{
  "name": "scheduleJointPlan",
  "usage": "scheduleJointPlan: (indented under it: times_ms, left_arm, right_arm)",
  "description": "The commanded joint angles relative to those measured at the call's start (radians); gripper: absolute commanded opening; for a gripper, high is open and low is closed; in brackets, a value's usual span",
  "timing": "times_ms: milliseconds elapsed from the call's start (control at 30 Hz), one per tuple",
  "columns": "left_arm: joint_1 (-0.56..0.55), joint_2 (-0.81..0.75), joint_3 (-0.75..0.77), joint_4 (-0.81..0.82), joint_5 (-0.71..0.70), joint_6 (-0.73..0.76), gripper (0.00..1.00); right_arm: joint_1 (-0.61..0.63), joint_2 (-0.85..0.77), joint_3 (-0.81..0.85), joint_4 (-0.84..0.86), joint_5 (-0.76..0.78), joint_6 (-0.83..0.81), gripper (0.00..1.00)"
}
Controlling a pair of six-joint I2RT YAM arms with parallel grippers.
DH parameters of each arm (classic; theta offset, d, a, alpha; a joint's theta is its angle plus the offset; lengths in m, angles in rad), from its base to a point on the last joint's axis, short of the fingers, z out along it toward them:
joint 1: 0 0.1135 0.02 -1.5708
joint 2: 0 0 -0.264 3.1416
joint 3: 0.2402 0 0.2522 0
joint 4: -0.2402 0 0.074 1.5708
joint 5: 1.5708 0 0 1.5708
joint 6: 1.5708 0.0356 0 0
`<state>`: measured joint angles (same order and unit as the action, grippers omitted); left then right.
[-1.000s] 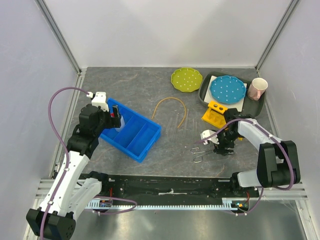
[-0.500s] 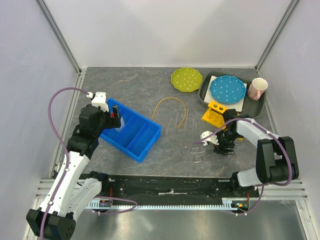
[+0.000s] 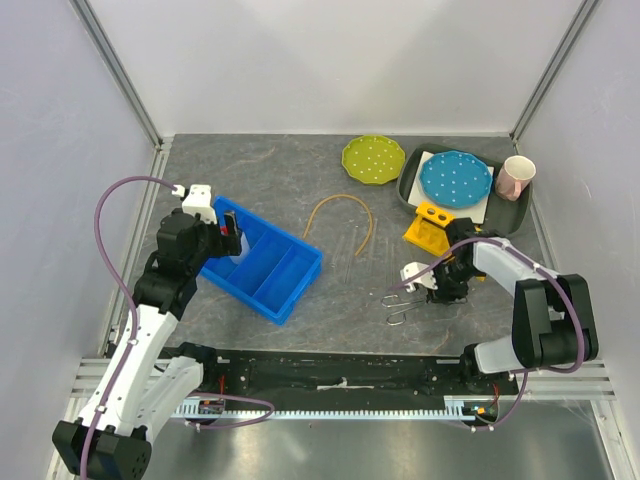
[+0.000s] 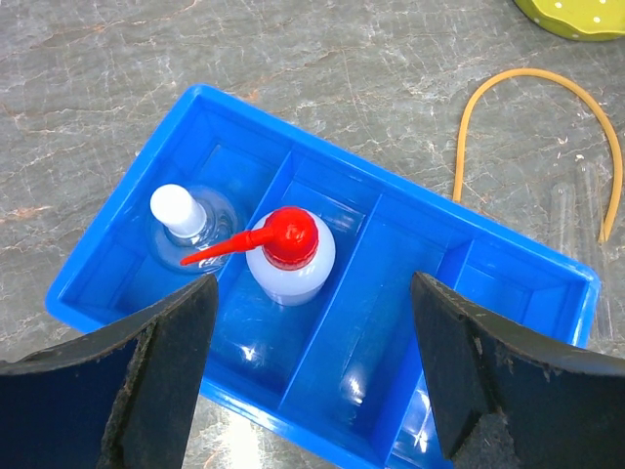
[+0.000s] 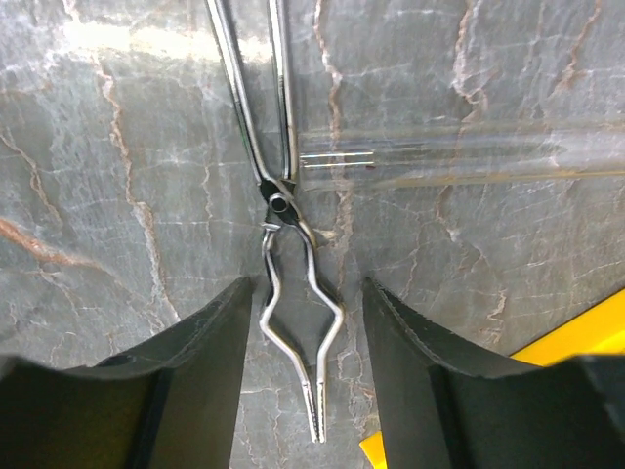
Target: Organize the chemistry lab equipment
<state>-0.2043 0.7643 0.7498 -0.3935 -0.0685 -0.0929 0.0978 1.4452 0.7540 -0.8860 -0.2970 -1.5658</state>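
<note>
The squeeze bottle with red nozzle cap (image 4: 290, 256) and the white-stoppered flask (image 4: 179, 210) stand in the left compartments of the blue bin (image 4: 410, 191). My left gripper (image 4: 312, 283) hangs open and empty above that bin (image 3: 262, 262). The tan rubber tube (image 3: 340, 198) lies arched on the table, with thin glass tubes (image 3: 355, 245) beside it. The metal wire tongs (image 5: 276, 200) lie flat on the table. My right gripper (image 5: 308, 293) is open and low, its fingers either side of the tongs' tip end. A glass tube (image 5: 469, 147) lies just beyond the tongs.
A green dotted plate (image 3: 373, 160) sits at the back. A blue dotted plate (image 3: 456, 179) and a pink cup (image 3: 516, 177) rest on a dark tray (image 3: 410, 185). A yellow holed block (image 3: 430, 228) stands close to my right gripper (image 3: 445, 290).
My right gripper has shifted slightly over the tongs. The left arm has barely moved.
</note>
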Motion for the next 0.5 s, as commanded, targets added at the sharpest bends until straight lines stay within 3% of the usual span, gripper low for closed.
scheduleJointPlan:
  times_ms: [0,467]
  left_arm:
    - [0.002,-0.016,-0.001,0.047,0.012,0.035,0.86]
    - [0.002,-0.023,-0.006,0.061,0.055,0.036,0.86]
  right_arm:
    - [-0.007,-0.017,-0.082,0.007,0.041,-0.04,0.54]
    - [-0.006,-0.114,-0.108,-0.024,0.013,-0.086,0.28]
